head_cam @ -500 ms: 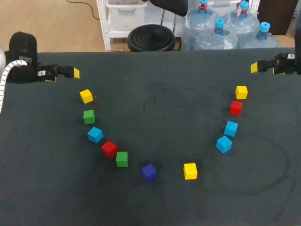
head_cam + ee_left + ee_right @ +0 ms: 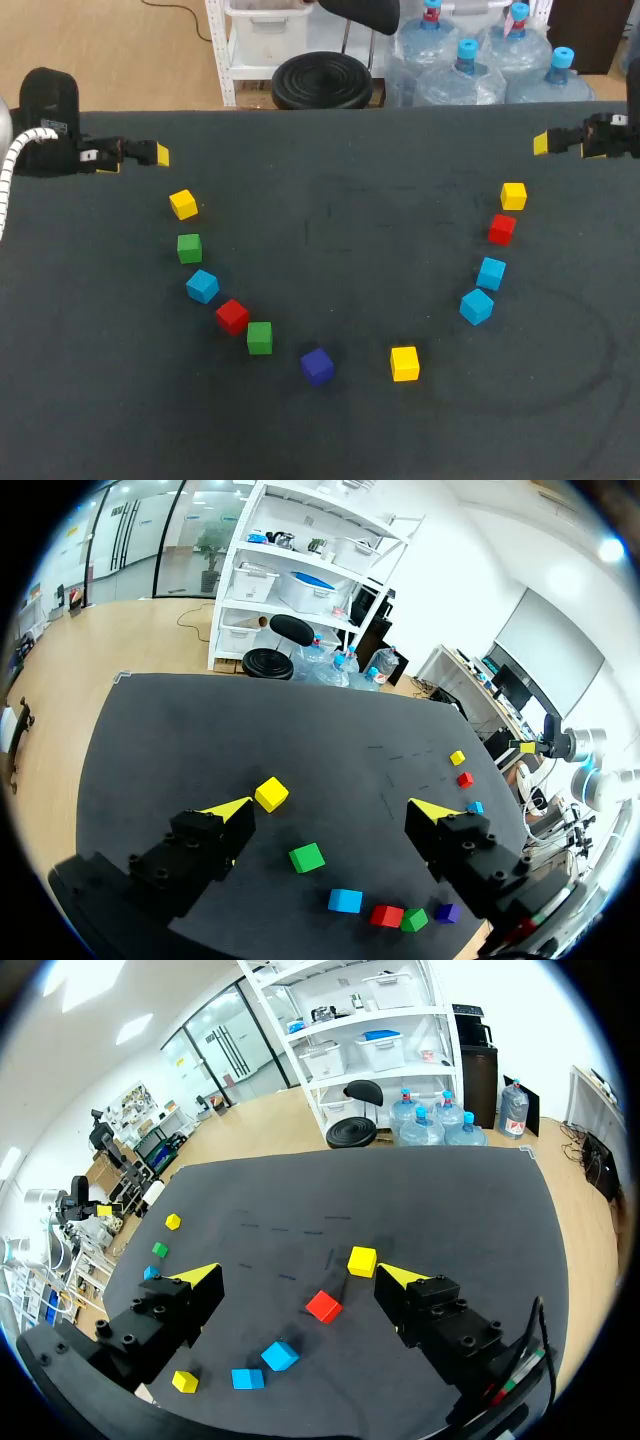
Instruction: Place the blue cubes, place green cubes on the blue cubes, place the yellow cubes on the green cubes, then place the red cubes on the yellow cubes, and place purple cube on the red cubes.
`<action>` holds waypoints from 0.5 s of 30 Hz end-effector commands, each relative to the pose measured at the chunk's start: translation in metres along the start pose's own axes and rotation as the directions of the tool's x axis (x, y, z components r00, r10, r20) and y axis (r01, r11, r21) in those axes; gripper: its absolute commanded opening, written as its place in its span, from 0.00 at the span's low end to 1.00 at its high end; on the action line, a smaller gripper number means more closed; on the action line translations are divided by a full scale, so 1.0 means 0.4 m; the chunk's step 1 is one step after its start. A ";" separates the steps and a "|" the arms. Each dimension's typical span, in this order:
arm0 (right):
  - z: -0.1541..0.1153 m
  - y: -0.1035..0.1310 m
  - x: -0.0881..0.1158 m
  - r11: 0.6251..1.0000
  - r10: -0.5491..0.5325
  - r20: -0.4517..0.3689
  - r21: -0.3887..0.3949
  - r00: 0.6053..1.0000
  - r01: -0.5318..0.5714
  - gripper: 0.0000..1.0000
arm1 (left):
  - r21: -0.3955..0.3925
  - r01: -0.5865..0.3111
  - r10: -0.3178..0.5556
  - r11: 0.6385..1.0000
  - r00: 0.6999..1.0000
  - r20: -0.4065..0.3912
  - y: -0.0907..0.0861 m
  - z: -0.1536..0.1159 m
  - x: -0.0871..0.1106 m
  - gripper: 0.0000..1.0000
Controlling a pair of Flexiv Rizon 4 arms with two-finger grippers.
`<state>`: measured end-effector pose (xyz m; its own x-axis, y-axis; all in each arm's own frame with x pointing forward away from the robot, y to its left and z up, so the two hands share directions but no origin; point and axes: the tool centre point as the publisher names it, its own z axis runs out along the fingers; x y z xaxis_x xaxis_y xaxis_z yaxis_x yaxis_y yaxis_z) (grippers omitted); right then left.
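Note:
Loose cubes lie in a U on the dark table. Its left arm holds a yellow cube, green, blue, red and a second green. A purple cube and a yellow one lie at the bottom. Up the right side run two blue cubes, red and yellow. My left gripper hovers open at the back left, empty. My right gripper hovers open at the back right, empty.
No cube sits on another. Bare tabletop fills the middle inside the U and the front right. In the left wrist view the nearest cubes ahead are yellow and green. In the right wrist view they are yellow and red.

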<state>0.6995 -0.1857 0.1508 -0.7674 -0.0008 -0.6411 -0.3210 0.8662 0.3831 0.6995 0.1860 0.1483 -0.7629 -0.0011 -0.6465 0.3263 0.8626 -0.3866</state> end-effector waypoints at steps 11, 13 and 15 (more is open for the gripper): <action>0.000 0.001 0.000 1.000 0.000 0.000 0.003 1.000 0.000 1.00 | -0.006 0.001 -0.001 1.000 1.000 -0.005 -0.003 0.000 -0.003 1.00; 0.000 0.001 0.000 1.000 0.000 0.000 0.003 1.000 0.000 1.00 | -0.006 0.001 -0.001 1.000 1.000 -0.005 -0.003 0.000 -0.003 1.00; 0.002 -0.004 0.004 1.000 -0.007 0.001 0.011 1.000 0.007 1.00 | -0.006 0.001 -0.001 1.000 1.000 -0.005 -0.003 0.000 -0.003 1.00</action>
<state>0.6996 -0.1862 0.1503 -0.7656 -0.0082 -0.6432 -0.3261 0.8668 0.3772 0.6995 0.1860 0.1484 -0.7629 -0.0011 -0.6465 0.3263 0.8626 -0.3866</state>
